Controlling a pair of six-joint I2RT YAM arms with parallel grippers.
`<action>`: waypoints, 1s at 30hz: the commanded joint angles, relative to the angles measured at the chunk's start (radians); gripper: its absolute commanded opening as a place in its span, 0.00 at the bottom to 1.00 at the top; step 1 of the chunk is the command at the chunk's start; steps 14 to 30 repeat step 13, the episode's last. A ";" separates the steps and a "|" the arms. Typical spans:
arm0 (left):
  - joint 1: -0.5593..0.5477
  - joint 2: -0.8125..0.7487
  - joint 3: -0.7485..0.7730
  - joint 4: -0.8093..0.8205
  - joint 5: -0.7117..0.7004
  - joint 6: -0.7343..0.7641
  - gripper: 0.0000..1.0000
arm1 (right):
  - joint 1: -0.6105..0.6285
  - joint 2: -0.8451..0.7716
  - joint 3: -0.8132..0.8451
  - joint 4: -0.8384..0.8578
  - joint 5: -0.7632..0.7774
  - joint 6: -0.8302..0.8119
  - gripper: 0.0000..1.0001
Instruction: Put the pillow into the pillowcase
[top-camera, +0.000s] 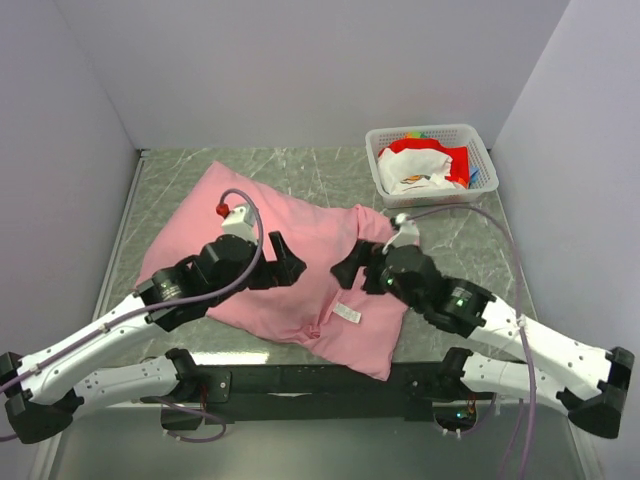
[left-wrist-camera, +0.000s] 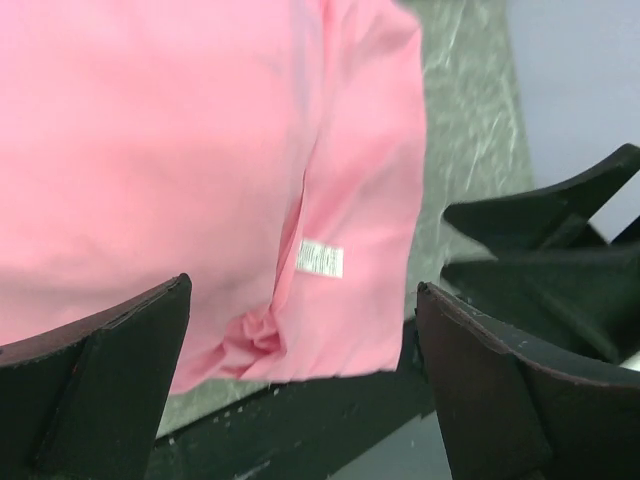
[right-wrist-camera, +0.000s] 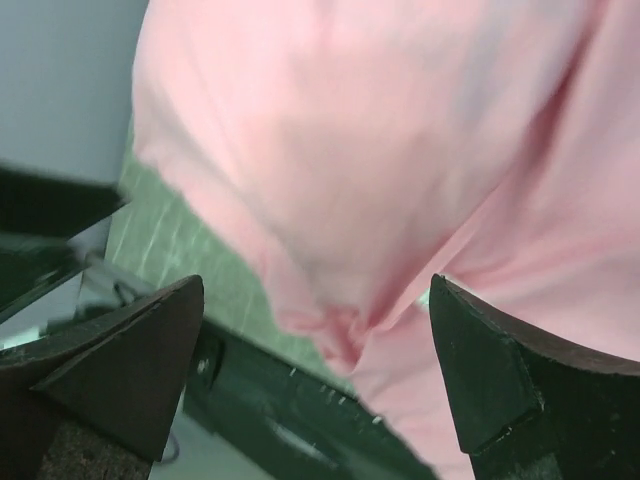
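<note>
Nearest me, the pink pillowcase (top-camera: 310, 225) is lying spread on the counter (top-camera: 300, 165), its white label (top-camera: 347, 313) toward the near edge. Just above its middle the left gripper (top-camera: 285, 258) and right gripper (top-camera: 352, 262) are hovering tip to tip, both with jaws spread wide and gripping nothing; the pillow is not showing to me in any view. Farther off at the right rear, a white basket (top-camera: 430, 131) is holding red and white cloth.
</note>
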 joint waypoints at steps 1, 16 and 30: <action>0.009 0.007 0.090 -0.093 -0.094 0.066 1.00 | -0.179 -0.048 0.063 -0.156 -0.069 -0.127 1.00; 0.009 -0.141 -0.057 0.007 -0.187 0.020 1.00 | -0.226 -0.174 0.031 -0.196 -0.005 -0.190 1.00; 0.009 -0.141 -0.057 0.007 -0.187 0.020 1.00 | -0.226 -0.174 0.031 -0.196 -0.005 -0.190 1.00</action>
